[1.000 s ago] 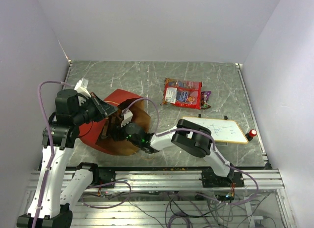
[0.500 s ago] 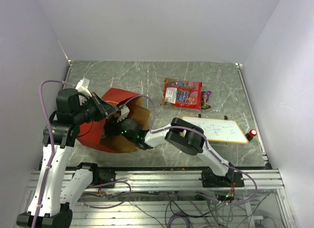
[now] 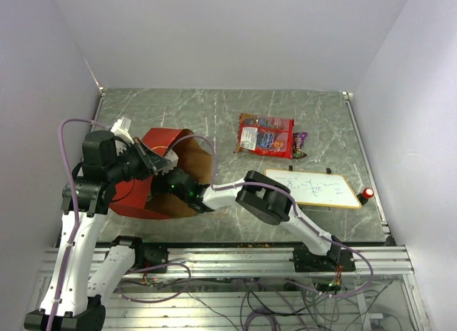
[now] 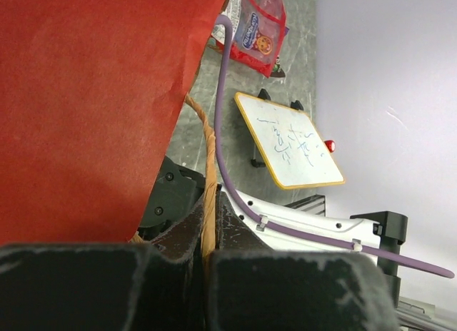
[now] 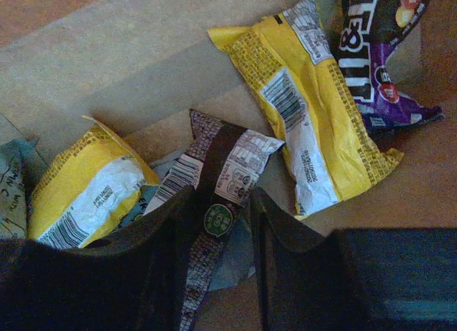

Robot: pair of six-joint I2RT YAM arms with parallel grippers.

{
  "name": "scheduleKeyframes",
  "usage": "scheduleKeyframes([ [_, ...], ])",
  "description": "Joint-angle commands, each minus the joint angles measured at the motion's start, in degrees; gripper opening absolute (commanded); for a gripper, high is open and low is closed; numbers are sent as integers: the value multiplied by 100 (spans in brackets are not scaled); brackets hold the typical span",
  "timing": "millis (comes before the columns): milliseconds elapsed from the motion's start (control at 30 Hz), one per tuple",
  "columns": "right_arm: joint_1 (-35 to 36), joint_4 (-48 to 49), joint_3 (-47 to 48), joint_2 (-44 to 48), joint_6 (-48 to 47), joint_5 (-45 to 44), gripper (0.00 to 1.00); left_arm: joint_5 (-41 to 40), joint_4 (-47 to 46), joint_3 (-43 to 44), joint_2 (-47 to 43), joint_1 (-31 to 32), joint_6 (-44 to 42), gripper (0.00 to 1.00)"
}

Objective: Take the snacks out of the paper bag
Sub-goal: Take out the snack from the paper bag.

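Brown paper all round the right pincer [image 5: 221, 194], which is deep inside the paper bag [image 3: 137, 201] lying on its side. Dead ahead is a dark packet [image 5: 228, 156], brown-black with a white barcode panel and a green round sticker. Its long axis runs straight out from the pincer, tipping a little to the right at the far end, and its near part sits between the jaws. They bracket it closely, one on each side, but I cannot tell whether they are pressing it yet.

Ahead and to the right lies a yellow packet [image 5: 303, 110], label up, angled across the floor of the bag. Beyond that, a purple-brown packet [image 5: 371, 53] is tucked in the far right corner. Off to the left is another yellow one [image 5: 93, 192], crumpled, with a pale blue scrap [image 5: 11, 188] at the edge.

Meanwhile the left pincer [image 4: 211, 235] is pressed together on the twisted handle [image 4: 207, 160] at the mouth, red paper right against it.

So the right arm is the one for this job: squeeze, then draw straight back along that axis.
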State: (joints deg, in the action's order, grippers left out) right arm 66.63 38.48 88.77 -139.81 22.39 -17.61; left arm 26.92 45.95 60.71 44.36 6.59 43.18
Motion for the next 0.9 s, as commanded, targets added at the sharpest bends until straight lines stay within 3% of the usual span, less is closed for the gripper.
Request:
scheduleKeyframes([
  [0, -6, -243, 159, -144, -469, -78, 31, -154, 253, 94, -164, 27, -89, 7],
  [400, -6, -175, -308, 517, -925, -252, 0, -543, 522, -76, -473, 25, -86, 7],
  [867, -11, -299, -1457, 1851, -886, -60, 0, -581, 532, -205, -608, 25, -121, 7],
])
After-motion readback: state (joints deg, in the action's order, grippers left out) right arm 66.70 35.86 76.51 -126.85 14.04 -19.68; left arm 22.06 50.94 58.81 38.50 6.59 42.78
